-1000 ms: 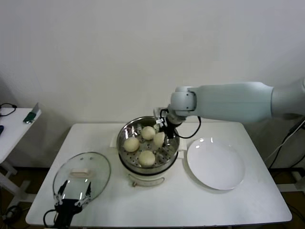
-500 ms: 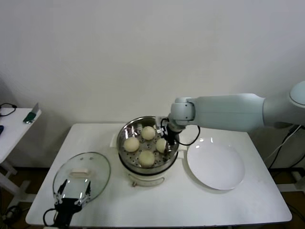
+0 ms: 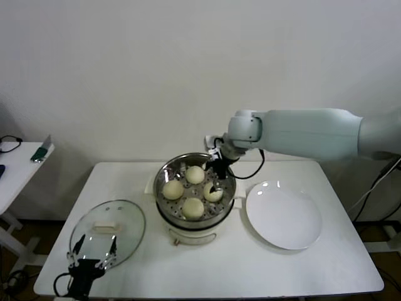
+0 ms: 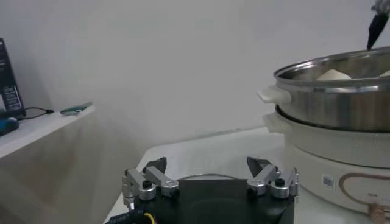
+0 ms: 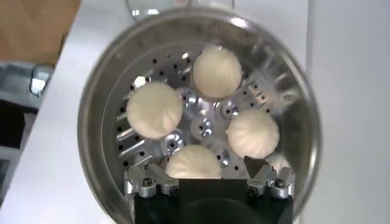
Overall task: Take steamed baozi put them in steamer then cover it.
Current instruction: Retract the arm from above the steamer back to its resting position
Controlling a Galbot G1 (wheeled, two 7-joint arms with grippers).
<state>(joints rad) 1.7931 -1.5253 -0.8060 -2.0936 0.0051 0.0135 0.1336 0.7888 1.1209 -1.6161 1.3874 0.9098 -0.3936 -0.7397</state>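
Observation:
The steel steamer (image 3: 160, 195) stands on its white pot base mid-table and holds four cream baozi (image 3: 193, 207). My right gripper (image 3: 217, 173) is open and empty, just above the steamer's right side, over the right-hand bun (image 3: 213, 192). In the right wrist view the gripper (image 5: 204, 173) hangs over the four buns (image 5: 217, 72) on the perforated floor (image 5: 201, 126). The glass cover (image 3: 108, 229) lies flat at the table's front left. My left gripper (image 3: 93, 260) is open at the cover's near edge. In the left wrist view it (image 4: 207, 169) is open and empty.
A flat white plate (image 3: 283, 216) lies bare to the right of the steamer. The white table (image 3: 250, 269) ends just in front of the cover. A side table (image 3: 12, 164) with small items stands at the far left. The steamer (image 4: 341, 100) looms to the right of the left gripper.
My right gripper lowered the fourth bun into the steamer's right side, let go of it and rose a little. The left gripper shifted slightly left.

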